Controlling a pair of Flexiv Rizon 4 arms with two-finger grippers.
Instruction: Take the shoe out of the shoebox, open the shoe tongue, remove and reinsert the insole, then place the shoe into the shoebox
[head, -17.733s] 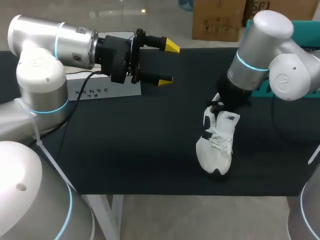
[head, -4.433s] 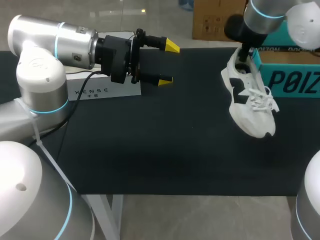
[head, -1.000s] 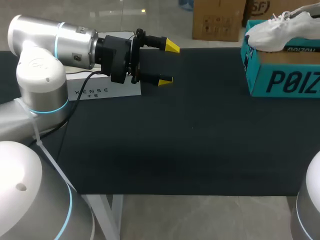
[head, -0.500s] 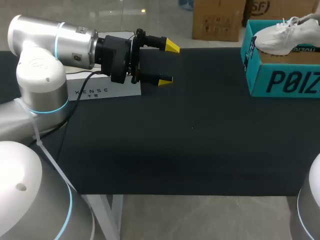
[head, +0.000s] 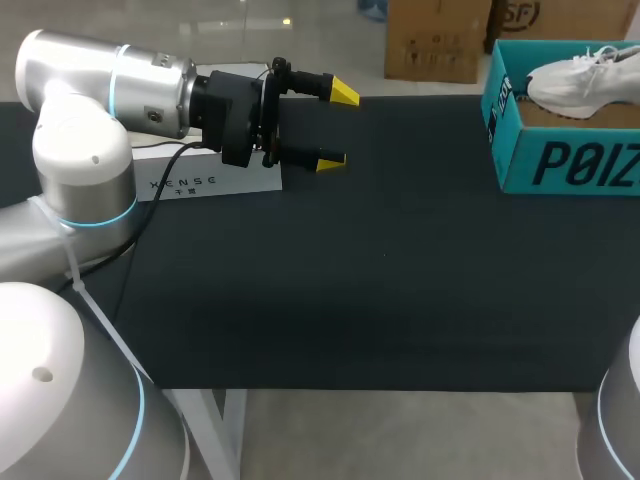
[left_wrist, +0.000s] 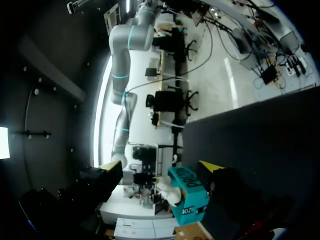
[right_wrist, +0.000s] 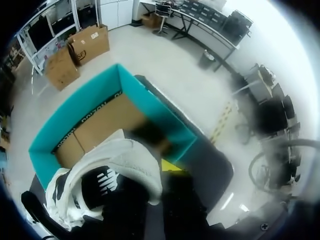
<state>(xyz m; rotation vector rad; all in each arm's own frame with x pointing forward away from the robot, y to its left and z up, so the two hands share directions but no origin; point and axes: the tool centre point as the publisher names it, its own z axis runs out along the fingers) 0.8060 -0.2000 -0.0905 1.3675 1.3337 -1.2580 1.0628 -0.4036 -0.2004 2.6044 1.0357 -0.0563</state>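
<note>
Black tabletop, teal shoebox far right, white shoe inside

We took the shoe up off the table, swung it right and away, and over the last second lowered it further into the shoebox.

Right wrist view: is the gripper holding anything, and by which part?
The right gripper holds the shoe, apparently by its heel end, over the shoebox. Only one yellow tip shows.
</note>
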